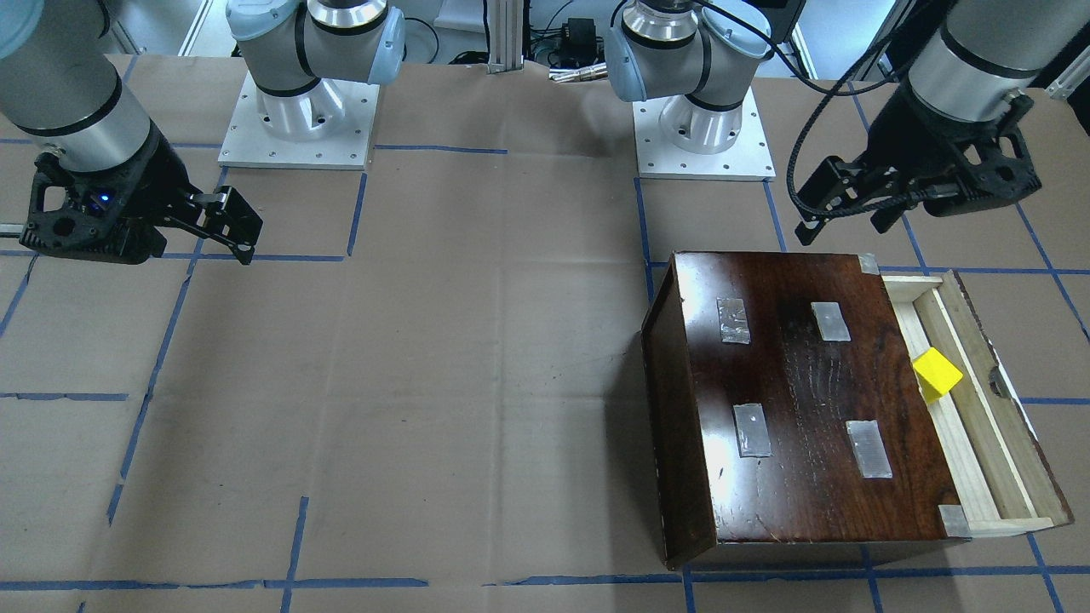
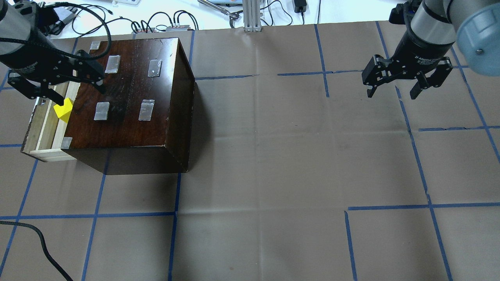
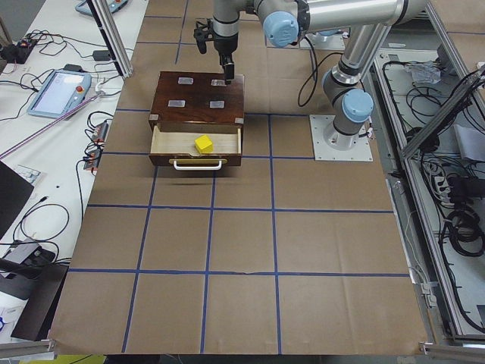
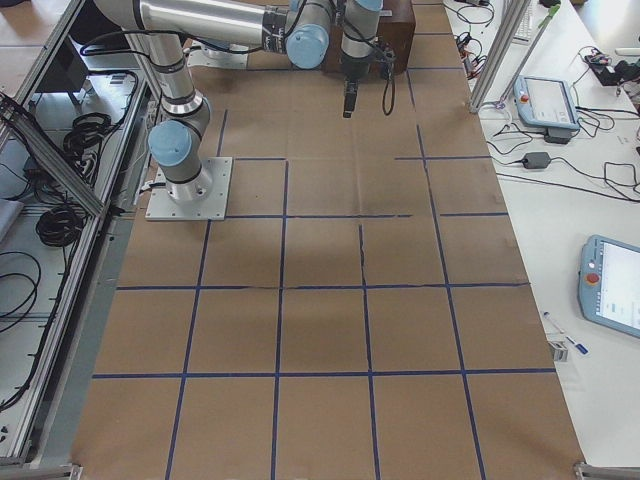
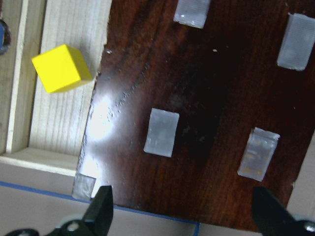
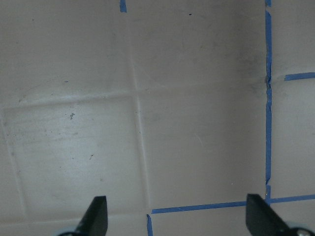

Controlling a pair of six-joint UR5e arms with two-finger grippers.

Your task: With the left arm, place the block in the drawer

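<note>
The block lies on the pale wooden floor of the drawer, about halfway along the drawer's length and turned at an angle to its walls. The drawer is pulled out of the dark cabinet. Seen from above, one corner of the block sits just beside the edge of the cabinet top. Nothing grips or touches the block. The left gripper hangs above the cabinet, near the edge on the drawer side. Its jaws are spread wide and hold nothing. In the left wrist view, both fingertips frame the cabinet top, with the block off to one side in the drawer. A loose black cable runs to the left wrist. Six silver tape patches are stuck on the cabinet top. The right gripper hangs over the brown paper covering of the table, well apart from the cabinet. Its jaws are also spread wide and empty. The right wrist view shows only paper and blue tape lines between the fingers.
</note>
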